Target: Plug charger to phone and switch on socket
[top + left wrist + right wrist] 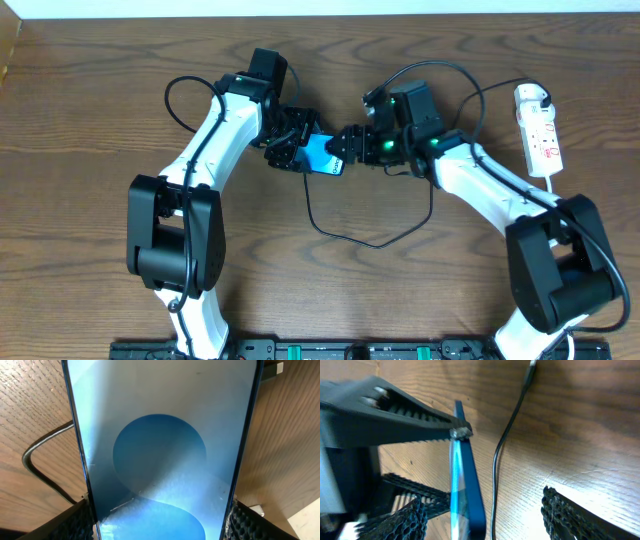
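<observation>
- The left gripper (292,148) is clamped on the phone (160,450), with one pad (75,522) on each long edge. It holds the phone near the middle of the table (90,100). The pads grip only the thin edges, so a push from the side could make the phone slip or twist.
- In the right wrist view the phone shows its thin edge. If it tips, the little hole for the plug moves too, and the plug would miss it.
- The charger (370,242) lies in a loose loop on the table, nearer the robot than both grippers. Its small tip (531,370) rests on the wood — nothing holds it. A finger could snag the loop and drag the tip away.
- The right gripper (348,145) has its fingers apart and holds nothing. The phone's edge lies between them. If it closes here, it may pinch the phone and not the cable, or knock the phone loose.
- The tip is tiny. A grab a bit to one side could flick it off or hold it crooked, and a crooked tip will not go in.
- The socket (540,125) lies at the far right, well apart from the phone. Its switches are too small to make out — a wide finger could press the wrong spot or shove the strip along.
</observation>
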`<state>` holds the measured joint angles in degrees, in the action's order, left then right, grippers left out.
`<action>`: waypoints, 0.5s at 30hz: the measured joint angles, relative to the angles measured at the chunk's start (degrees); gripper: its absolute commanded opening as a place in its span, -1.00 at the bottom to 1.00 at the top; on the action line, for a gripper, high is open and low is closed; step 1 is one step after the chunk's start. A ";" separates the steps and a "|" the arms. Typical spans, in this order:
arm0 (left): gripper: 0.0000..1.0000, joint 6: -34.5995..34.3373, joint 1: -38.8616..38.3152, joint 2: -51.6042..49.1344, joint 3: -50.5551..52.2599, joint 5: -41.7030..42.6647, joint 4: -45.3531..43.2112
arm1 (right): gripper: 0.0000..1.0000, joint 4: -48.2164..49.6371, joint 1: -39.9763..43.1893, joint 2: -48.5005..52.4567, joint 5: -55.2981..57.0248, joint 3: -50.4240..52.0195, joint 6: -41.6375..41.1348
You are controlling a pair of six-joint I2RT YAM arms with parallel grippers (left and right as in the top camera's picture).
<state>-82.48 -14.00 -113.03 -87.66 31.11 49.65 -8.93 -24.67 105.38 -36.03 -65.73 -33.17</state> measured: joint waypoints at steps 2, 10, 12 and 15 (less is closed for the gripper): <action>0.27 0.00 0.00 0.00 0.00 0.00 0.00 | 0.43 0.07 -0.44 0.31 0.07 0.00 -0.35; 0.26 0.00 0.00 0.00 0.00 0.00 0.00 | 0.23 0.68 -2.03 0.31 1.53 0.00 -2.14; 0.27 0.00 0.00 0.00 0.00 0.00 0.00 | 0.17 1.11 -2.60 0.31 1.95 0.00 -2.64; 0.26 0.00 0.00 0.00 0.00 0.00 0.00 | 0.09 1.64 -3.80 0.31 3.13 0.00 -3.61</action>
<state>-82.48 -14.00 -113.03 -87.66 31.11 49.65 -7.29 -28.47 105.69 -32.91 -65.73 -36.77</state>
